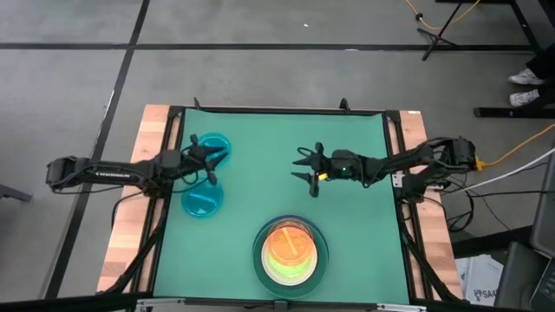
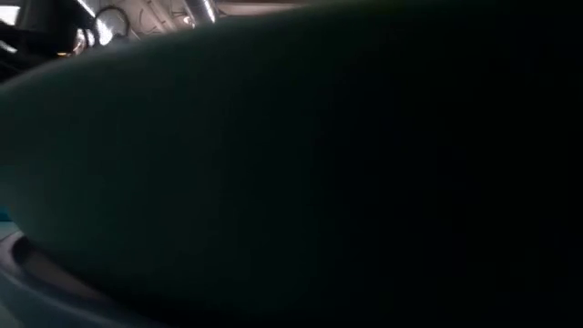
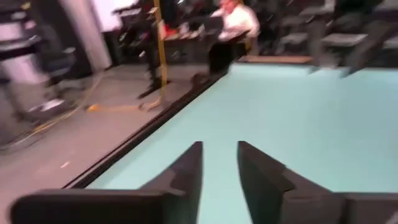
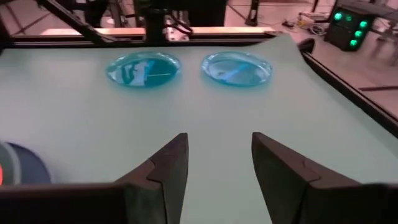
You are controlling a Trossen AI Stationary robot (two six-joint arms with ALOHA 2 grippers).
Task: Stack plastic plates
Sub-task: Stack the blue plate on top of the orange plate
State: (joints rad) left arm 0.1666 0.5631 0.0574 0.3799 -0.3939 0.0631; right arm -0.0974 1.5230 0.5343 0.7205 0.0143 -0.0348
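Two translucent cyan plates lie flat on the green mat at the table's left, one farther (image 1: 211, 145) and one nearer (image 1: 202, 201); the right wrist view shows them side by side (image 4: 143, 67) (image 4: 237, 67). The other plates sit in one stack (image 1: 290, 250) at the near edge, with a dark green and a blue rim outside, light green inside and orange on top. My left gripper (image 1: 215, 165) (image 3: 219, 147) hovers open over the farther cyan plate and holds nothing. My right gripper (image 1: 302, 167) (image 4: 219, 137) is open at mid-table, pointing toward the cyan plates.
A dark plate rim (image 2: 291, 164) close to the lens fills the low view. The mat (image 1: 347, 217) shows bare between the stack and the right arm. A black frame (image 1: 277, 109) borders the mat. A person (image 3: 236, 18) sits beyond the table.
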